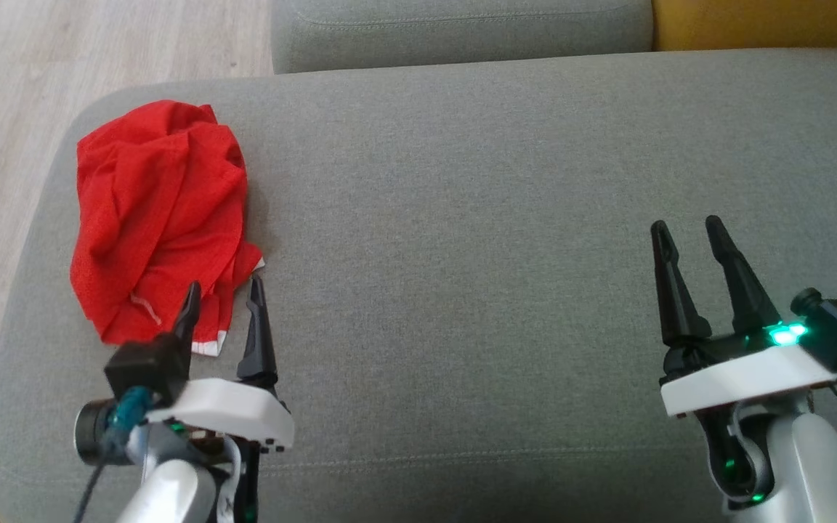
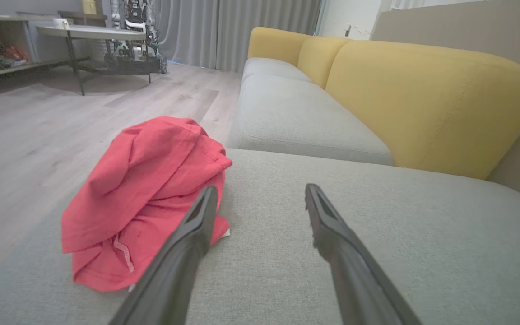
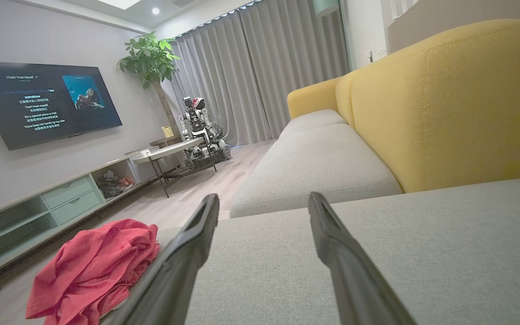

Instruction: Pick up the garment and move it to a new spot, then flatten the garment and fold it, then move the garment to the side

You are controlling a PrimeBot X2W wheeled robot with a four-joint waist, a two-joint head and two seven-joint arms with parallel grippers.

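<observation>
**Head view.** The garment [image 1: 160, 218] is a red, crumpled heap of fine mesh-like cloth with deep folds. A strip of white trim shows along its near hem. It lies at the left end of the grey seat cushion [image 1: 498, 218], close to that cushion's rounded left edge. The left gripper [image 1: 224, 287] is at the near side of the heap with its jaws wide and nothing between them. One finger overlaps the red cloth and the other stands over bare cushion just beside the hem. Whether either touches the fabric cannot be told. The right gripper [image 1: 686, 225] is over the cushion's right part, well apart from the garment, its jaws also wide and empty. Pale wooden floor [image 1: 11, 87] lies beyond the cushion's left edge. A second grey cushion [image 1: 462, 29] and a yellow backrest [image 1: 767, 22] border its far side.

**Left wrist view.** Seen low across the cushion, the heap stands up in a rounded hump, and a pale drawstring hangs near its lower edge. Past the cushion this view adds a round table [image 2: 90, 31] on dark legs and long grey curtains [image 2: 242, 27].

**Right wrist view.** The garment sits at the cushion's far left end, to the left of the open fingers. This view adds a wall screen [image 3: 39, 101], a leafy plant [image 3: 149, 56], a low cabinet [image 3: 39, 207] and another robot [image 3: 199, 126] by the curtains.
</observation>
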